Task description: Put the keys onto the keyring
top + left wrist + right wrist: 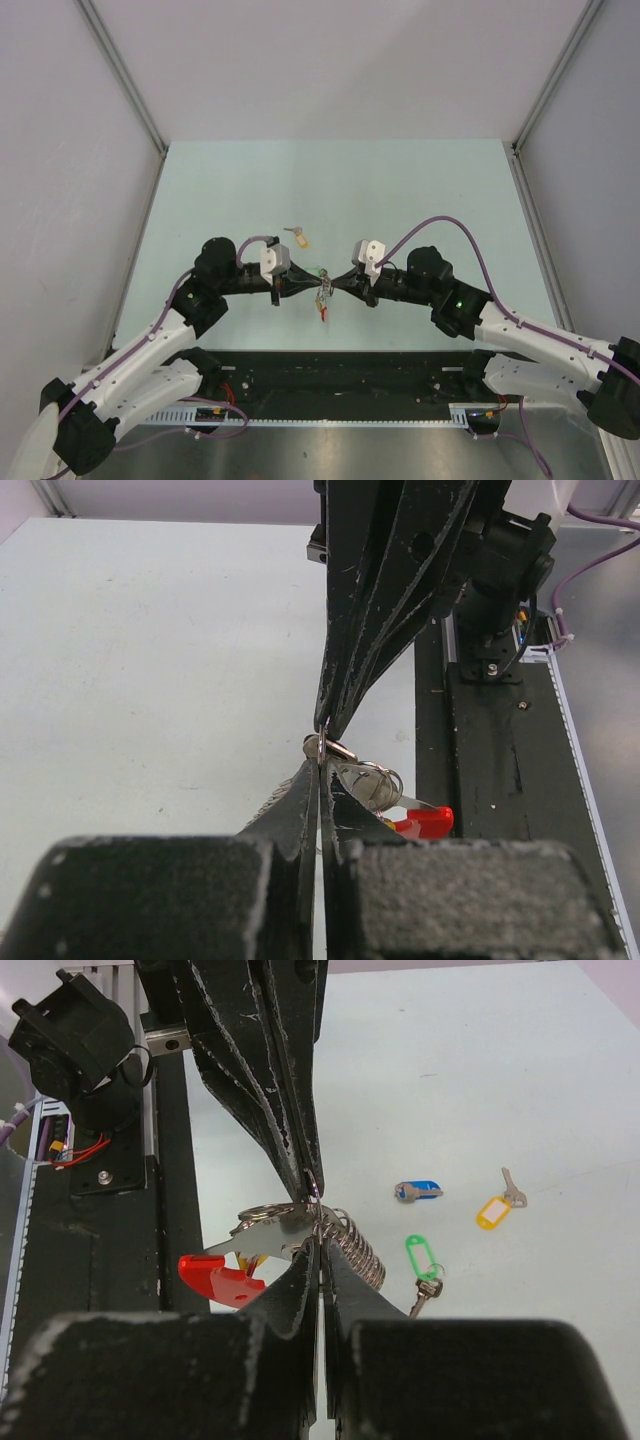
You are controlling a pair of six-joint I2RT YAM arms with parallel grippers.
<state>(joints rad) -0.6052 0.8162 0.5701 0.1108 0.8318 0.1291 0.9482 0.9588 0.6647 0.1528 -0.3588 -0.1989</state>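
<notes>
Step in hand, we judge: steadying the keyring (352, 1247), which is held between the arms near the table's (400, 180) front edge. The left gripper (320, 780) and right gripper (318, 1255) are both pinched tight on its wire. It has a red arc and a silver coil. The blue key (418, 1191) and yellow key (492, 1210) lie loose. Next, one gripper must let go and fetch a key.

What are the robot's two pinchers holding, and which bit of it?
Both hold the keyring. The left gripper and right gripper each pinch its silver metal part, tip to tip. Its red piece is untouched.
</notes>
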